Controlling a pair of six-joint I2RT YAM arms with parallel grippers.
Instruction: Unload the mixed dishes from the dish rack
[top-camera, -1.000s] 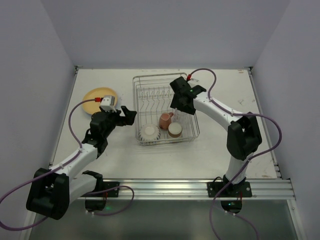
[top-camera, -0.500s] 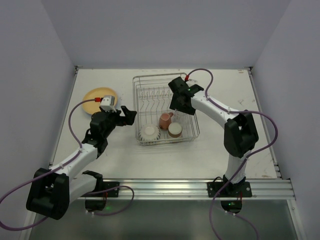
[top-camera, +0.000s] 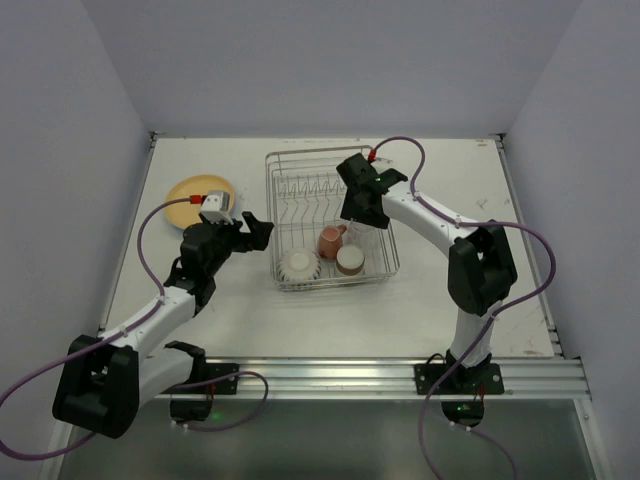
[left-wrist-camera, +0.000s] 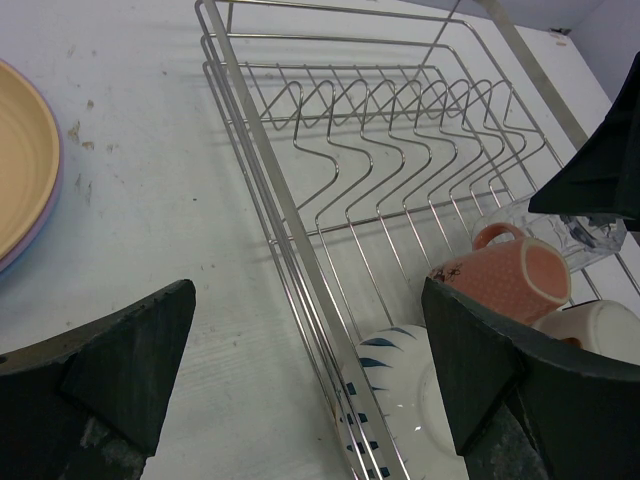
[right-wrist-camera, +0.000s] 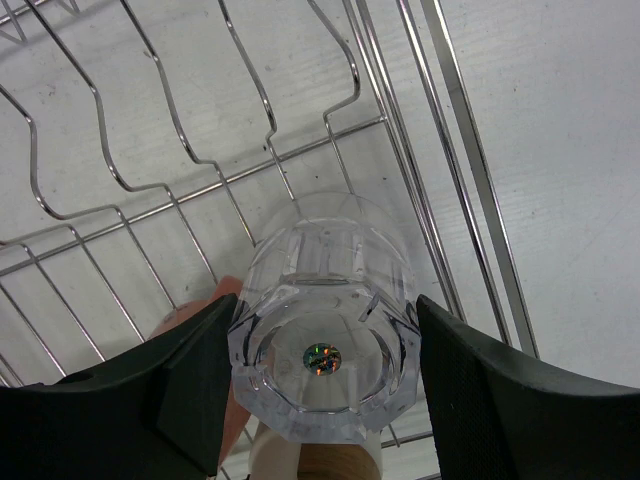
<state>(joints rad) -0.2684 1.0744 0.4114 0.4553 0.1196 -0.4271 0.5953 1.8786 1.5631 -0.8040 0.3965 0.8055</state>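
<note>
Right gripper (right-wrist-camera: 322, 365) brackets the clear glass tumbler (right-wrist-camera: 322, 300), grip unclear; left gripper (left-wrist-camera: 305, 330) gapes empty. Yellow-orange round plate (top-camera: 188, 198) sits out upper left; pink mug (top-camera: 331, 241) and white ribbed bowl (top-camera: 298, 264) remain in silver wire rack (top-camera: 310, 152).

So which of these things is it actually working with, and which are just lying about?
Job: dish rack, clear glass, pink mug, brown-and-cream cup, white bowl, yellow plate (already out).
Just there: purple cables, metal rail.
</note>
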